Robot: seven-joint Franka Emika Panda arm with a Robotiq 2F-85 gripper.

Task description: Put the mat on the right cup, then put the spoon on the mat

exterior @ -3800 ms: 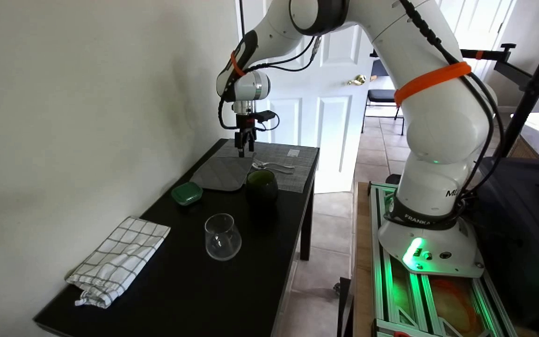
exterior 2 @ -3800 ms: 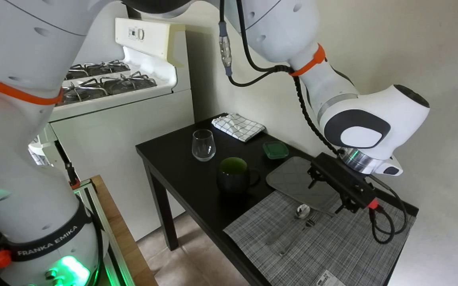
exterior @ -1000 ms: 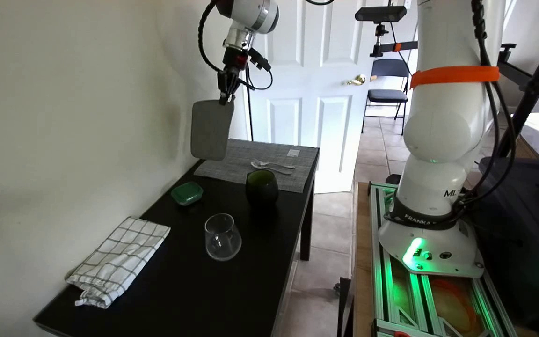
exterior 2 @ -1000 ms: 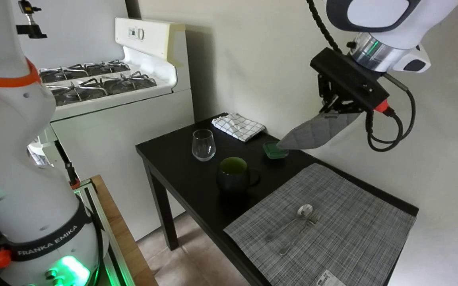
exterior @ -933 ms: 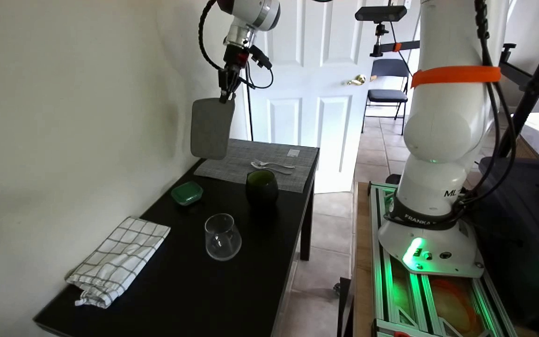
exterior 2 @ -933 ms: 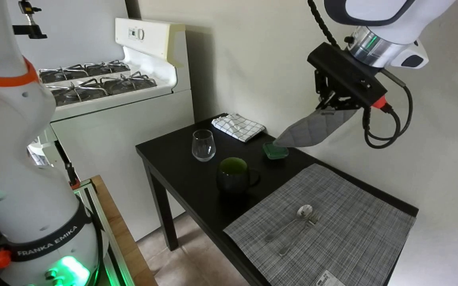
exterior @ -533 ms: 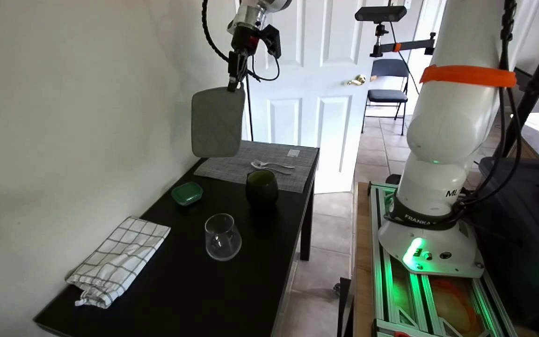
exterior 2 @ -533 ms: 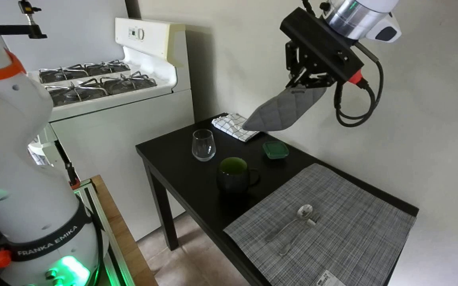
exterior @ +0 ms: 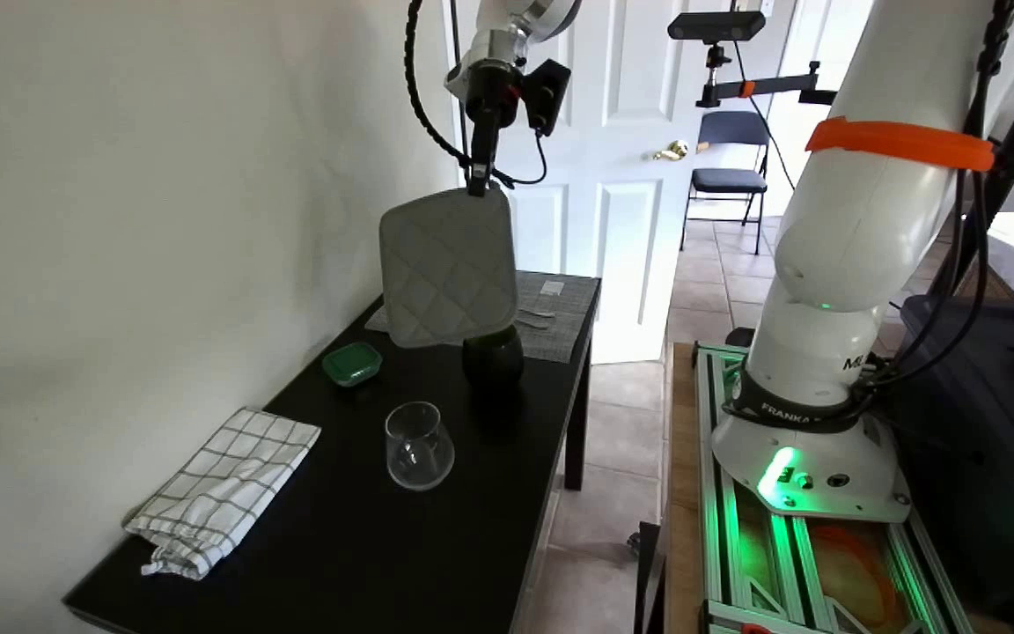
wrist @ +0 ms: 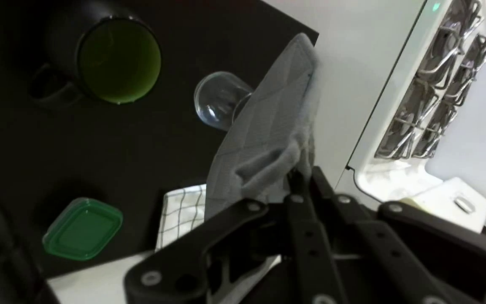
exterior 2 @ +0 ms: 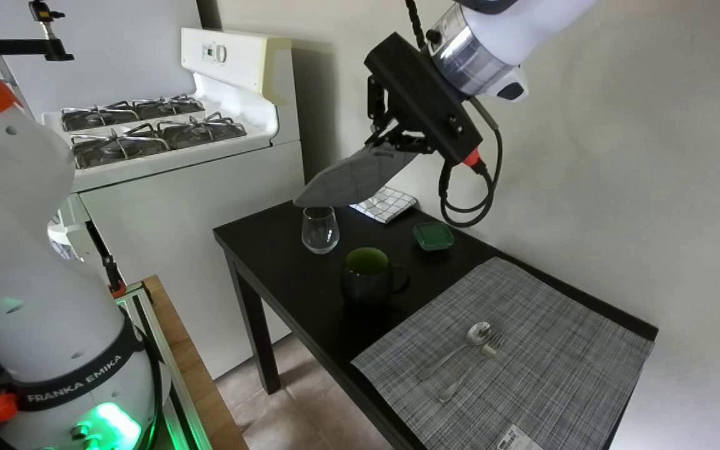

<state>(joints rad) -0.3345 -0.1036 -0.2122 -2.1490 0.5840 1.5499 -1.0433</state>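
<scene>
Table [exterior: 357, 546] black, along pale wall [exterior: 164, 202]; stove [exterior 2: 204, 194] beyond; fingers [exterior: 480, 167] clamp mat [exterior: 450, 273] midair.

pale plain wall [exterior: 164, 202] along one long edge of the dark counter [exterior: 322, 546] | white stove [exterior 2: 200, 206] — burner grates [exterior 2: 202, 130] on top — beyond one short edge | white panelled door [exterior: 599, 189], gold-coloured knob [exterior: 672, 151], beyond the opposite short edge | tiled floor [exterior: 621, 392] past the other long edge, brightest around a dark chair [exterior: 730, 180] well apart
</scene>
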